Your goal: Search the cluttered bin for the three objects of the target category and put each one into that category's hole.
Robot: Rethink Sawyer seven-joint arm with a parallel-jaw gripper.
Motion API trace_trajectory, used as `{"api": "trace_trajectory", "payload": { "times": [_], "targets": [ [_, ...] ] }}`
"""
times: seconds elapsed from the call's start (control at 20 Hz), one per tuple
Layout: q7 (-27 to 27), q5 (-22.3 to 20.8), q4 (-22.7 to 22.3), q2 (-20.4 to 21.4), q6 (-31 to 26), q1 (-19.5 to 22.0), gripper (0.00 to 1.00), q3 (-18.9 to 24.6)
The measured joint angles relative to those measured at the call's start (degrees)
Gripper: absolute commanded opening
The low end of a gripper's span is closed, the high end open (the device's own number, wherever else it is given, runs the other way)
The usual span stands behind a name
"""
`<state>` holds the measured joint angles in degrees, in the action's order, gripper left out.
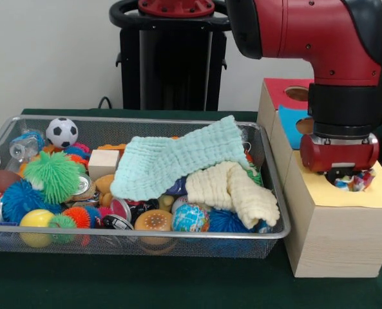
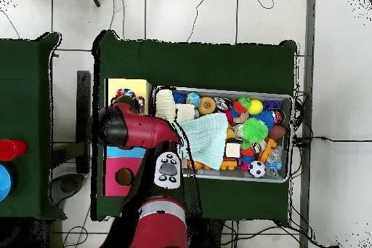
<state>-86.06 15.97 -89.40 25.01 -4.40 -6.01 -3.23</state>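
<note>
Mint cloth — cream cloth — yellow-topped box.

claw fingers hidden in hole (polka-dot bundle barely showing), cloths covering toys

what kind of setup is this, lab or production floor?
Probably a research lab: a wire mesh bin heaped with toys and cloths, coloured-top wooden sorting boxes on a green-covered table, and loose cables across a tiled floor.

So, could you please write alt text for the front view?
The red arm's gripper hangs over the yellow-topped box's hole, polka-dot cloth visible beneath. Left, a wire mesh bin holds toys under mint and cream cloths.
</note>
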Motion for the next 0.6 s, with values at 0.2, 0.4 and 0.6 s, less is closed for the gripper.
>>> {"api": "trace_trajectory", "payload": {
  "times": [0.2, 0.4, 0.6],
  "targets": [
    [-0.94, 0.8, -0.08, -0.36, 1.66, -0.52, 0.0, -0.4],
    [-1.41, 1.99, -0.02, -0.65, 1.93, -1.59, 0.0, -1.55],
    [-1.41, 3.62, 0.22, -1.08, 1.93, -2.91, 0.0, -3.06]
  ]
}}
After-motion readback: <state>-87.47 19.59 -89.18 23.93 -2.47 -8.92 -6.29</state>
